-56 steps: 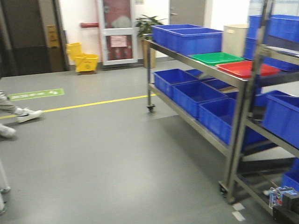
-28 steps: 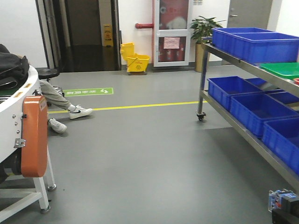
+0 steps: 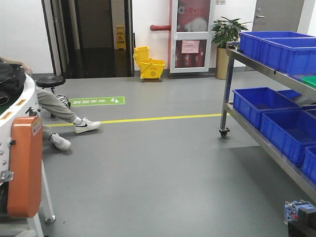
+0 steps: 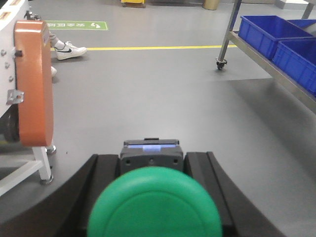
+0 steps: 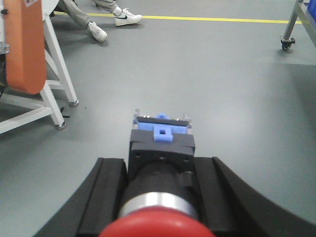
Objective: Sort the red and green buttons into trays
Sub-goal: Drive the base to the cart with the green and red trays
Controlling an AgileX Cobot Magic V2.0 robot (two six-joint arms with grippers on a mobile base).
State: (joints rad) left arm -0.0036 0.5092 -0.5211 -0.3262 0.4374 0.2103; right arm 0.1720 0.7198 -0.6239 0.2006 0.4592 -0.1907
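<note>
In the left wrist view my left gripper (image 4: 151, 160) is shut on a button with a round green cap (image 4: 154, 202) and a grey body, its black fingers (image 4: 101, 182) pressed on both sides. My right gripper (image 5: 160, 163) is shut on a button with a red cap (image 5: 158, 224), a silver ring and a blue-tipped black body. Both are held above bare grey floor. In the front view a small grey-and-blue button unit (image 3: 297, 209) shows at the bottom right corner. Only a sliver of the green tray (image 3: 311, 80) shows at the right edge. The red tray is out of view.
A steel rack (image 3: 228, 98) on castors stands at the right, holding blue crates (image 3: 276, 49) on two levels. At the left is a white machine with an orange guard (image 3: 22, 168). A seated person's legs and shoes (image 3: 86, 125) and a stool (image 3: 51, 80) lie beyond it. A yellow mop bucket (image 3: 149, 63) stands by the far wall.
The front view has swung left: the rack slid to the right edge, the trays mostly left the frame, and the white machine with the orange guard came in at the left.
</note>
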